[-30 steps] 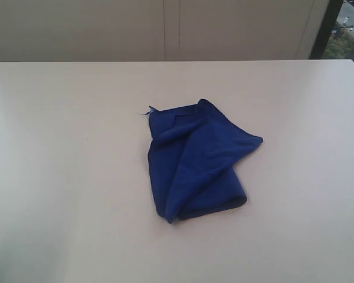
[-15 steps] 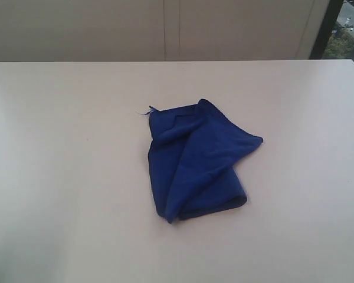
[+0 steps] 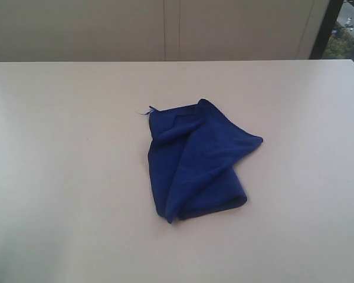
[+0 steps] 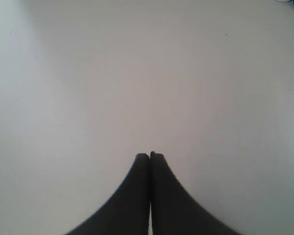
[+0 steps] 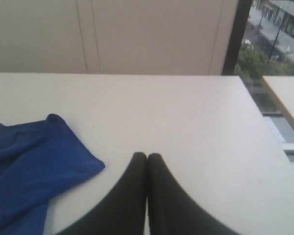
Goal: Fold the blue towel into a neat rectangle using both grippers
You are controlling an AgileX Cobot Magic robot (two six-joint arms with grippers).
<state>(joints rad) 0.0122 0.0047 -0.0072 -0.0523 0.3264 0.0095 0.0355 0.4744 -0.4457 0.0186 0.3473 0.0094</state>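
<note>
Left fingers (image 4: 132,196) clenched, empty, over the desk (image 3: 59,177). Towel (image 3: 194,159) mid-desk, slightly toward the right edge, loosely bunched. Right fingers (image 5: 161,196) clenched, empty, high above the desk, away from the towel. Step looks like pre-grasp — fold not started. Next: open both, pinch two corners, spread flat.

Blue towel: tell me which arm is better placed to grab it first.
Right, probably. The right claw is shut, and its wrist view shows the towel off to the left. The left claw, also shut, has almost nothing but bare table in view. Either must open first.
</note>
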